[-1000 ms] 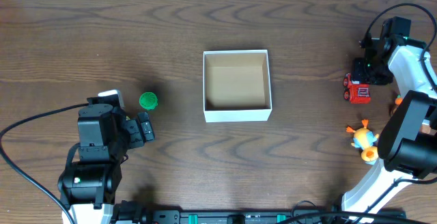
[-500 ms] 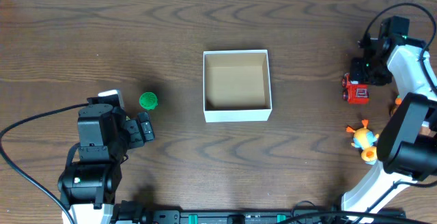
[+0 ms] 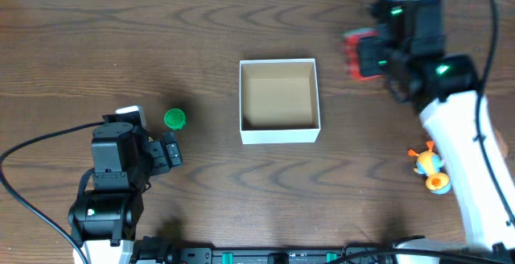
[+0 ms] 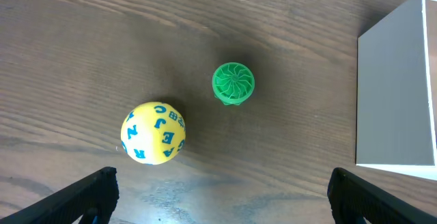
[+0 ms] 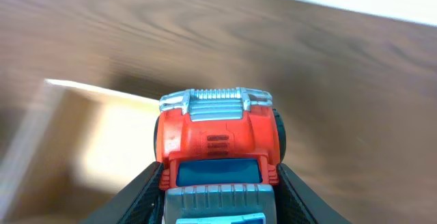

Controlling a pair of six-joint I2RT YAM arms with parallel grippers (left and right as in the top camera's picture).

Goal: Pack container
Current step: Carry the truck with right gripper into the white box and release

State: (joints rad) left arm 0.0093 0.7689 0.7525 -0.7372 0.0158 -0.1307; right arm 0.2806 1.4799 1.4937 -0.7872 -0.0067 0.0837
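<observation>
R gripper [image 5: 218, 186] pinched red toy truck [image 5: 218, 138] at 2 o'clock of container [image 3: 279, 134], mid-table [image 3: 121, 39]. L gripper [image 4: 222, 186] spread wide, w/ green knob [image 4: 233, 82] & yellow letter ball [image 4: 153, 133] nearby.

1. Green ridged toy [image 4: 233, 82], middle of the wooden worktop [image 4: 102, 33].
2. Yellow lettered ball [image 4: 153, 133], left and nearer, apart.
3. White container [image 4: 396, 94] wall, right edge.
4. Left pincer [image 4: 222, 193], fingertips spread wide.

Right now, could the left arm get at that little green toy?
Probably yes. The left tool is open, and the green toy lies just ahead with nothing between them; the yellow letter ball sits off to one side.
</observation>
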